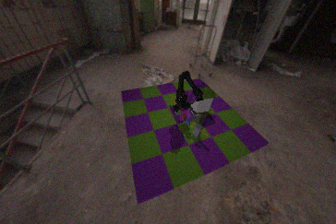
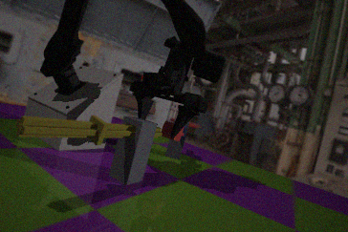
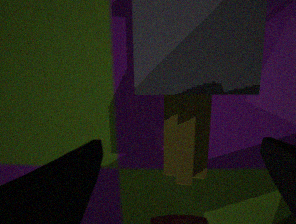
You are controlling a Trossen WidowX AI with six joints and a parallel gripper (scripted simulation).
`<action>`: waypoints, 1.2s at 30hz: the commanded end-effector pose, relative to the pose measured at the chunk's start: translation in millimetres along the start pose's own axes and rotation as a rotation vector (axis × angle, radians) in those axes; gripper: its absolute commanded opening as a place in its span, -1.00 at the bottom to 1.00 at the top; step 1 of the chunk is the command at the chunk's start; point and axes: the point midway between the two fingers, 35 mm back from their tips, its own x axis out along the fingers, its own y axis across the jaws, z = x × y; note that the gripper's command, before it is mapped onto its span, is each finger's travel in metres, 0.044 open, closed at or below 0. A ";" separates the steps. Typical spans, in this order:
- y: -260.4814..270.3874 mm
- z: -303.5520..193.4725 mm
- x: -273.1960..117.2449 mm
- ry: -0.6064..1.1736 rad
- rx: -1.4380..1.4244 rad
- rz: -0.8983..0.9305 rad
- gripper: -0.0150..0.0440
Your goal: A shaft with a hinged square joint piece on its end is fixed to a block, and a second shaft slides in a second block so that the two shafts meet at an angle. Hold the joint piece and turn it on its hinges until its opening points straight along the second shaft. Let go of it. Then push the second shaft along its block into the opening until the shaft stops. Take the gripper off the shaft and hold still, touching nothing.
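Note:
The yellow shaft [image 2: 56,127] [image 3: 180,145], with a collar, runs through the tall grey block [image 2: 128,158] [image 3: 200,45]. Its short free end shows past the block. My gripper [image 2: 159,128] [image 3: 181,146] is open and low beside the block. Its fingers stand on either side of the yellow shaft's free end, with gaps to it in the wrist view. The red joint piece [image 1: 184,116] [image 2: 167,129] [image 3: 179,220] lies just past that end, roughly in line with it in the wrist view. It is mostly cut off there, so its opening is hidden. The smaller grey block [image 2: 174,150] stands beneath it.
A white slanted box [image 1: 202,105] [image 2: 97,109] stands behind the yellow shaft in the exterior view, near the arm's base. The arm reaches over from above. Everything stands on a green and purple checkered mat [image 1: 152,179] [image 2: 191,204]. The picture is dim, with dark shadows around the blocks.

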 end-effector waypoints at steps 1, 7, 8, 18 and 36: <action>-1.1 -0.9 6.6 -0.006 -0.006 0.003 1.00; -0.7 -24.7 3.5 -0.003 -0.020 0.000 1.00; -0.8 -29.1 2.9 -0.002 -0.021 0.000 1.00; -2.2 -68.5 -1.7 -0.002 -0.005 0.004 1.00; -1.3 -69.6 22.1 -0.003 -0.004 0.004 1.00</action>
